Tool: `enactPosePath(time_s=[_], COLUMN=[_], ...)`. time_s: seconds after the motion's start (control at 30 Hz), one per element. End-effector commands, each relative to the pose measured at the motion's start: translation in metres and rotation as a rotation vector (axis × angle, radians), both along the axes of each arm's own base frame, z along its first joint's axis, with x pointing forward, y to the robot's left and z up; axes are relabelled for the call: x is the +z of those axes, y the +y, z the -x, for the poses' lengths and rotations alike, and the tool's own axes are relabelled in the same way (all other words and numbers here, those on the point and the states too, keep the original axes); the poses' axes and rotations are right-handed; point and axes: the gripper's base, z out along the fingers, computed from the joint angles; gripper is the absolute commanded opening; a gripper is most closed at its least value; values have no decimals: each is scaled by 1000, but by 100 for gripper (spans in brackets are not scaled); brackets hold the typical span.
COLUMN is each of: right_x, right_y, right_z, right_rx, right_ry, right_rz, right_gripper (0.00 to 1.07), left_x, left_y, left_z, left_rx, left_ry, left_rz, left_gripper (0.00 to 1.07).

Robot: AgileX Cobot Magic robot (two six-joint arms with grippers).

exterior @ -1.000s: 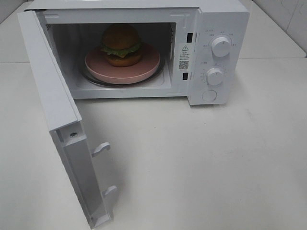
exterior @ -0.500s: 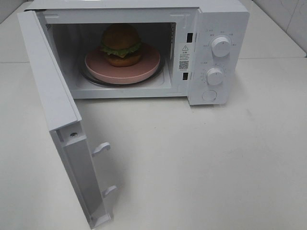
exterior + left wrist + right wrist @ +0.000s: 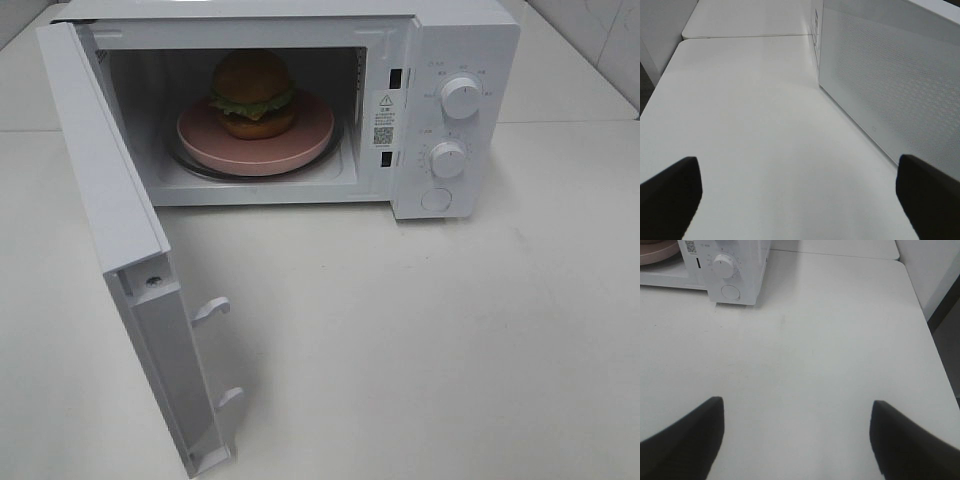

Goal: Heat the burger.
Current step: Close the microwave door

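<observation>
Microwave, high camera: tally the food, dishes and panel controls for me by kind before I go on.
Burger: 1
Pink plate: 1
Dial knobs: 2
Round button: 1
Total: 5

The microwave (image 3: 455,30) is white all over, its two knobs (image 3: 460,97) white as well. A label (image 3: 384,120) right of the cavity carries black print, a warning triangle and a black-and-white QR square. The door (image 3: 110,200) on the left is white, with a fine grey dotted mesh across its panel. The burger (image 3: 252,92) has glossy golden-brown buns, green lettuce and yellow-orange filling. The plate (image 3: 310,135) is pink. The table (image 3: 450,330) is plain off-white. The left gripper (image 3: 796,160) and right gripper (image 3: 796,401) are matt black.
</observation>
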Motion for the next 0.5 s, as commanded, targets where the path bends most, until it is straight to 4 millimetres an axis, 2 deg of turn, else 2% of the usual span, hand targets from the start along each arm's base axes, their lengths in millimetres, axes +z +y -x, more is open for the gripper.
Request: enactPosePath(time_s=[0.03, 0.13, 0.5], right_x=[-11, -17, -17], right_y=[0, 1, 1], right_z=[8, 13, 12], right_rx=[-24, -45, -46], right_ry=[-47, -107, -105], right_rz=[-30, -41, -41], right_gripper=[76, 76, 76], left_x=[0, 0, 0], left_y=[0, 0, 0], left_z=[2, 2, 2], left_rx=[5, 5, 3], left_ry=[-18, -18, -18], left_rz=[4, 4, 6], left_gripper=[98, 98, 98])
